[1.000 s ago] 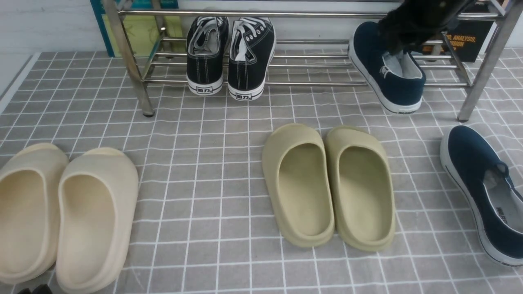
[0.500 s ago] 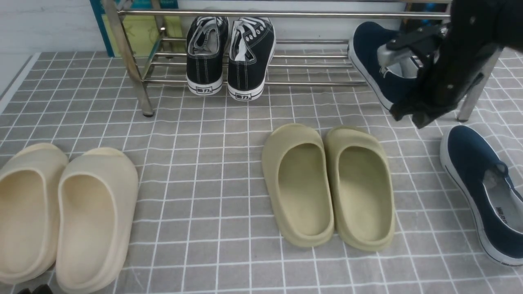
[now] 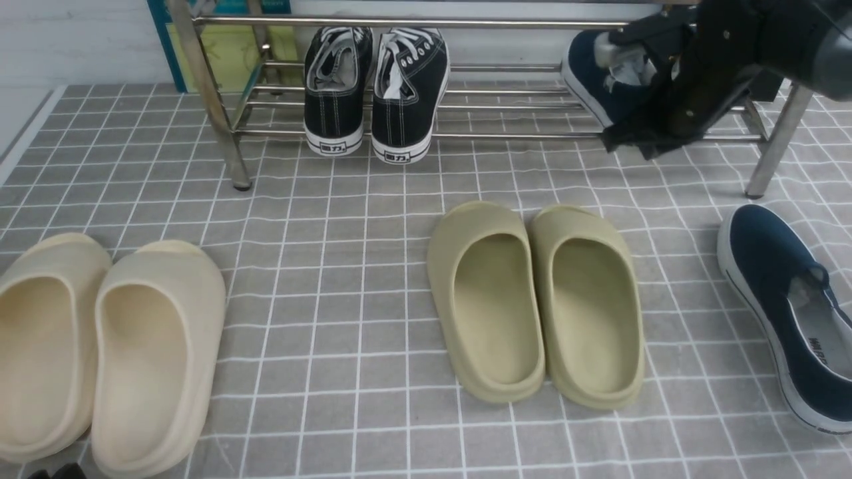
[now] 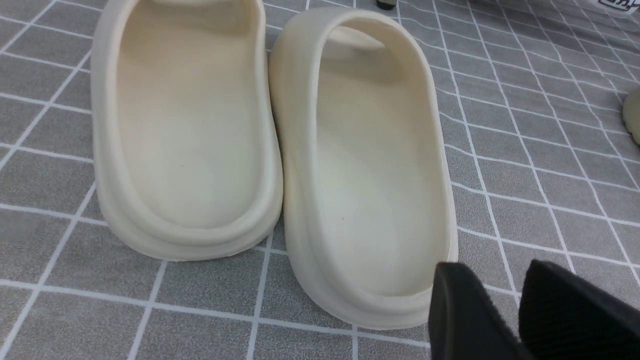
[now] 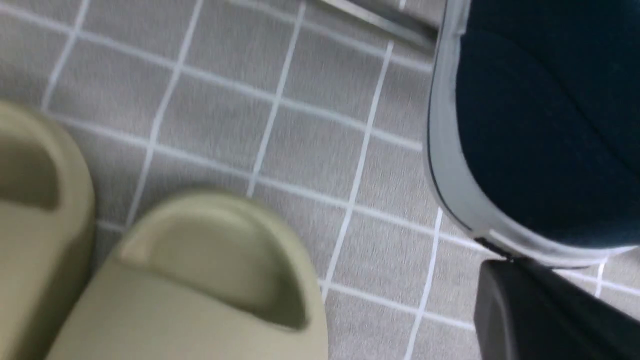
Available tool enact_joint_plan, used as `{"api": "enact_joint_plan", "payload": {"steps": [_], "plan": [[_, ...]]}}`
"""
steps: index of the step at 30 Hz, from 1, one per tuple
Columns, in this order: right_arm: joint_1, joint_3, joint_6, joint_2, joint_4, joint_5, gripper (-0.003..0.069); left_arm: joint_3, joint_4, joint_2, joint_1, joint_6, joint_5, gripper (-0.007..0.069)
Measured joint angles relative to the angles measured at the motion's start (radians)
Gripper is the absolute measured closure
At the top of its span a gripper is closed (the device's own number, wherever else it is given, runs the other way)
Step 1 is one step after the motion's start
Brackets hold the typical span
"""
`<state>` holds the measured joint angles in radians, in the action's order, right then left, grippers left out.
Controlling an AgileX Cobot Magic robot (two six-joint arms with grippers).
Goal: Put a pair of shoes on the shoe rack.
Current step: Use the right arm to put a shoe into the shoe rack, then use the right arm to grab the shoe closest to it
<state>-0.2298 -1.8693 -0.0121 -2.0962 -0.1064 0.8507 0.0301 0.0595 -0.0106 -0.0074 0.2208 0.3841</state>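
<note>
**Landmark:** shoe rack (image 3: 519, 23), shiny steel tubes, standing at the far edge of a tabletop (image 3: 333, 219) covered in grey checked cloth.

1. Pair of cream foam slides (image 3: 100, 332). On the tabletop, well in front of the rack and off towards its left end. They lie side by side and touching, openings up.
2. Left gripper (image 4: 500, 290). Seen only in the left wrist view, low over the tabletop at the heel end of the cream slide that lies nearer the rack's middle. Jaws apart, nothing between them.
3. Pair of black lace-up sneakers (image 3: 399, 100). On the rack's lower bars, left of its middle. Heels face forward and overhang the front bar.
4. Pair of olive foam slides (image 3: 536, 306). On the tabletop in front of the rack's middle, side by side and touching.
5. Navy slip-on shoe, first of the pair (image 3: 596, 86). On the rack's lower bars near its right end, white sole showing. Partly hidden by the right arm.
6. Right gripper (image 3: 629, 145). At the heel of that shoe, by the rack's front bar. Jaws together, gripping nothing. Whether it touches the sole cannot be told.
7. Navy slip-on shoe, second of the pair (image 3: 765, 259). On the tabletop just in front of the rack's right leg, not on the rack. Pale grey lining visible.
</note>
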Motion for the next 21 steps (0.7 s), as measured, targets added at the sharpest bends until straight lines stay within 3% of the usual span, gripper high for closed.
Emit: {"api": "enact_joint_plan", "payload": {"steps": [7, 12, 14, 19, 21], "plan": [[0.000, -0.011, 0.004, 0.005, -0.003, 0.077, 0.0637, 0.000, 0.000, 0.000, 0.000, 0.000, 0.000, 0.0418], [0.000, -0.010, 0.030, 0.060, -0.003, 0.253, 0.0533, 0.000, 0.000, 0.000, 0.000, 0.000, 0.000, 0.0414], [0.000, 0.012, 0.030, 0.129, -0.003, 0.326, 0.0448, 0.000, 0.000, 0.000, 0.000, 0.000, 0.000, 0.0408], [0.000, 0.132, 0.030, 0.271, -0.003, 0.343, 0.0359, 0.000, 0.000, 0.000, 0.000, 0.000, 0.000, 0.0407], [0.000, 0.272, 0.038, 0.384, -0.003, 0.314, 0.0326, 0.000, 0.000, 0.000, 0.000, 0.000, 0.000, 0.0407]]}}
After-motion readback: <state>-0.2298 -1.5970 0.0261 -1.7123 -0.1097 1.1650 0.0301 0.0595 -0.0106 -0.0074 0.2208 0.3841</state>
